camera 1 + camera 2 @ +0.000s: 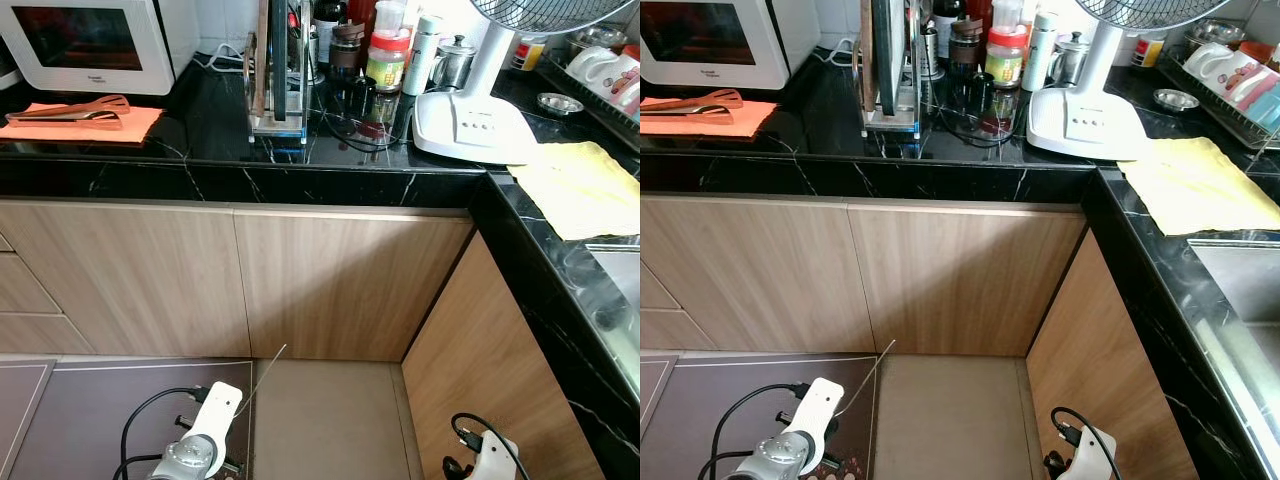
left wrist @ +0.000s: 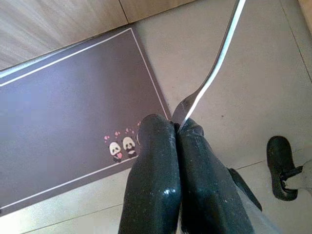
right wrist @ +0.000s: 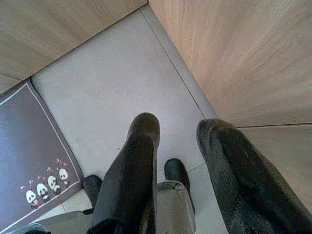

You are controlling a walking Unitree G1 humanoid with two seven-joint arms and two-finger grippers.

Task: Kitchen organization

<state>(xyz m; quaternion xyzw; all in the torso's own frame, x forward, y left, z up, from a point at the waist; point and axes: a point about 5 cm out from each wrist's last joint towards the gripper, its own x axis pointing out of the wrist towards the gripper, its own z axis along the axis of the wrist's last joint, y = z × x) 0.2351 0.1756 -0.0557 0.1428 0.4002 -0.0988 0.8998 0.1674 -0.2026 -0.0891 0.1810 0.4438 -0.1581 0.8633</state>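
My left gripper (image 2: 173, 127) is shut on the broad end of a thin silver utensil (image 2: 214, 73), whose long handle sticks out over the floor tiles. In the left eye view the utensil (image 1: 268, 370) is a fine line rising from my left arm (image 1: 205, 430), low in front of the wooden cabinet doors (image 1: 340, 280). My right gripper (image 3: 180, 129) hangs open above the tiles beside the corner cabinet, with nothing between its fingers. My right arm (image 1: 490, 455) sits low at the right.
The black L-shaped counter (image 1: 300, 180) carries a white microwave (image 1: 85, 40), tongs on an orange cloth (image 1: 85, 120), a board rack (image 1: 280, 80), jars (image 1: 385, 60), a fan base (image 1: 470, 125) and a yellow cloth (image 1: 585, 185). A sink (image 1: 615, 280) lies right. A dark mat (image 1: 100, 410) covers part of the floor.
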